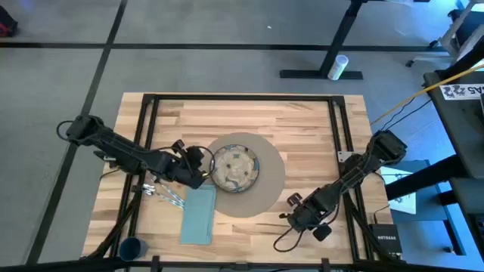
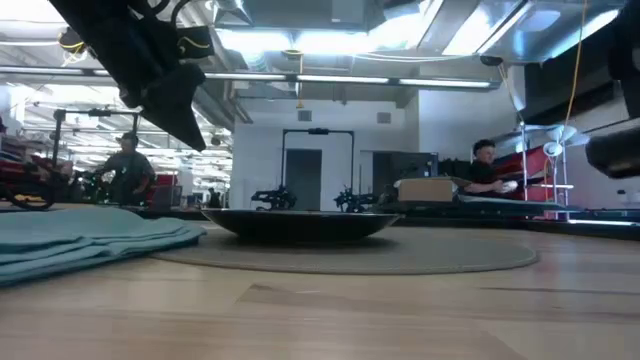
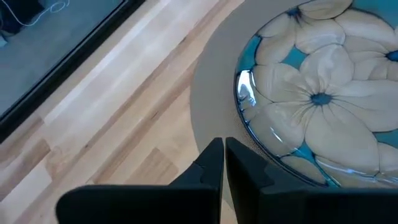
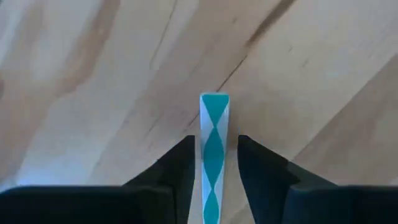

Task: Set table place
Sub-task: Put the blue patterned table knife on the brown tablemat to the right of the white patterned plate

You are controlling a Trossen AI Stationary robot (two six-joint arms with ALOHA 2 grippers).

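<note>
presently the left pincer (image 1: 203,175), closed and empty, hovers by the plate (image 1: 235,168) on the placemat (image 1: 272,181); the right pincer (image 1: 291,202) is open around a teal-patterned handle (image 4: 214,149) above the tabletop (image 1: 302,128).

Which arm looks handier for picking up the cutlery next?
Probably the left. Its gripper, shut, hovers by the plate, right beside the cutlery. The right gripper is across the placemat.

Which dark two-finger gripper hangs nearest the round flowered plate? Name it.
The left gripper, at the plate's rim over the round grey-brown placemat; the right gripper hangs over bare wooden table beyond the placemat.
</note>
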